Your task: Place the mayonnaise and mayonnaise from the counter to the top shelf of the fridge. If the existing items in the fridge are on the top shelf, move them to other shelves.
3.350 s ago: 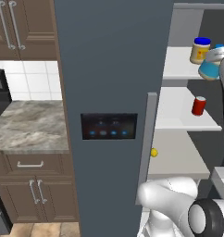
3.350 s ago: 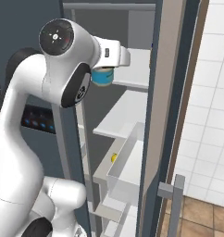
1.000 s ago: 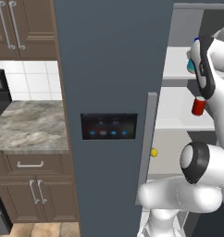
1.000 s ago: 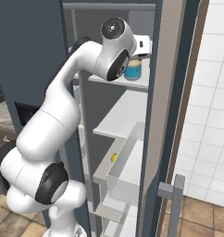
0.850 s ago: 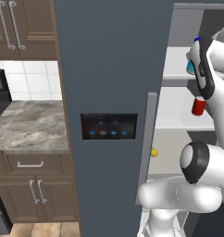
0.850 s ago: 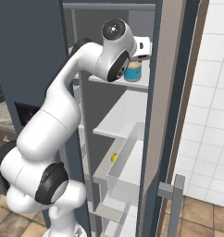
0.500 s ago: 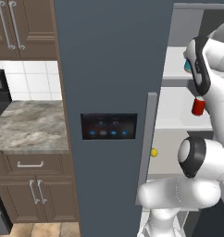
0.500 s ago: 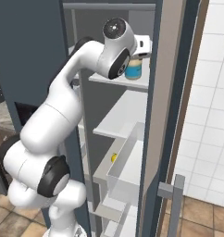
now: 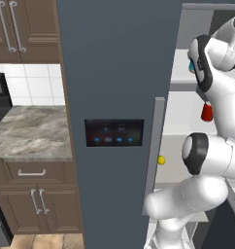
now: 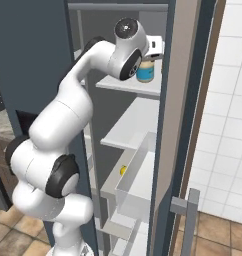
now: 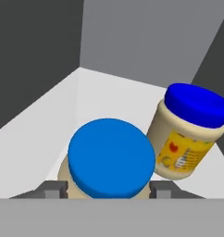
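My pincer (image 11: pixel 102 190) is clamped on the second mayonnaise jar (image 11: pixel 109 159), one finger (image 11: pixel 51 189) on each side of the body just under the blue lid, and from the hand camera I'm looking straight down onto that lid. The jaws are about as far in as they go on this jar, so I read this as a firm hold, not a loose one.

Just beside it, towards the back right of the hand view, stands the other jar (image 11: pixel 188 133), cream-yellow with its yellow label and blue lid. It looks tilted there, but that may only be my camera angle; I can't tell whether the two jars touch.

Both sit over the top shelf (image 10: pixel 124 83) of the fridge (image 9: pixel 119 73). In the right base view the held jar (image 10: pixel 145 71) shows at the shelf's front, tucked under my wrist.

Judging the handling: a small rigid jar, probably smooth and a little slippery on the sides, heavier than it looks if full. Gripping the body below the lid seems right; the lid rim gives a stop if it slides. I'd let go gently so it doesn't knock its neighbour.

Lower down, the red can (image 9: pixel 206 111) sits on the next shelf and the little yellow ball (image 9: pixel 161 160) lower still, so nothing else needs shifting off the top.
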